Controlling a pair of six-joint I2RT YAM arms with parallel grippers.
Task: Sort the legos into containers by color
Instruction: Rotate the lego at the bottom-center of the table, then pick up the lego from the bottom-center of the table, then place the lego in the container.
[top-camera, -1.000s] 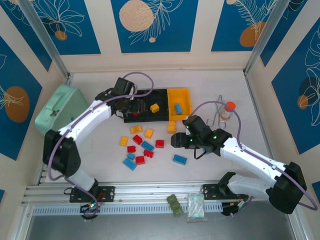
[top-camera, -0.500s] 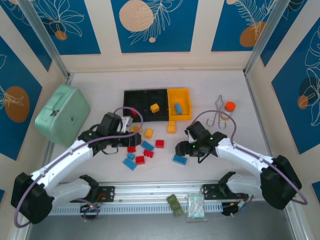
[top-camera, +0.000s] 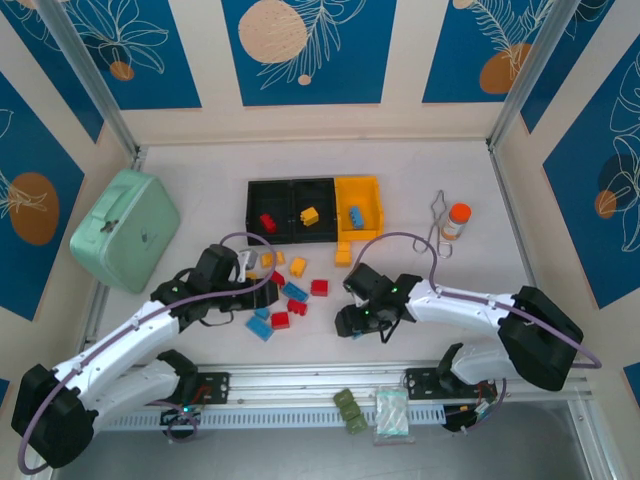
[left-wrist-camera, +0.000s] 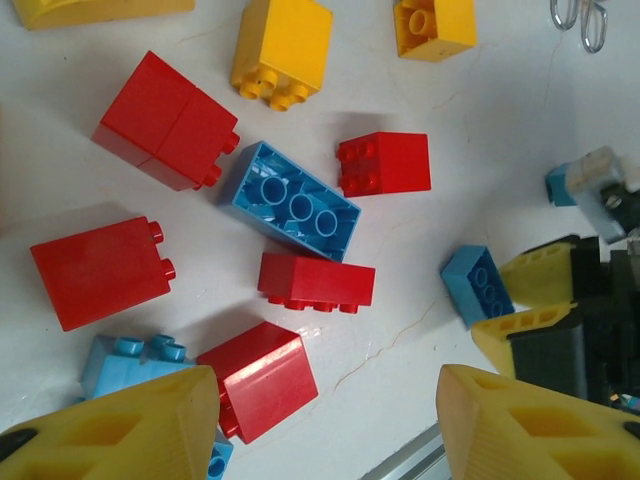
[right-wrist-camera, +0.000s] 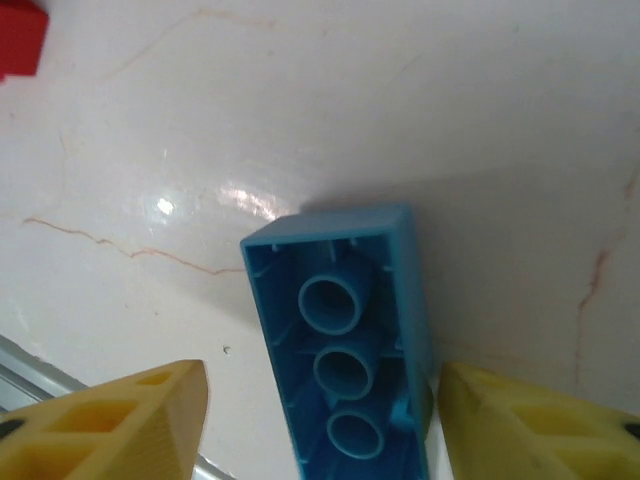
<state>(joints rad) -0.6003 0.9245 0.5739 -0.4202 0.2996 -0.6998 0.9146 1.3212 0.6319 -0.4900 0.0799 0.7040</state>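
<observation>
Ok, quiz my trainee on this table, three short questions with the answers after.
1. True or false: the yellow bin holds a blue brick.
2. The loose brick under the right end effector is: A red, B yellow, C blue.
3. Fill in: that loose brick's hollow side faces ___.
Key: 1 true; 2 C; 3 up.
</observation>
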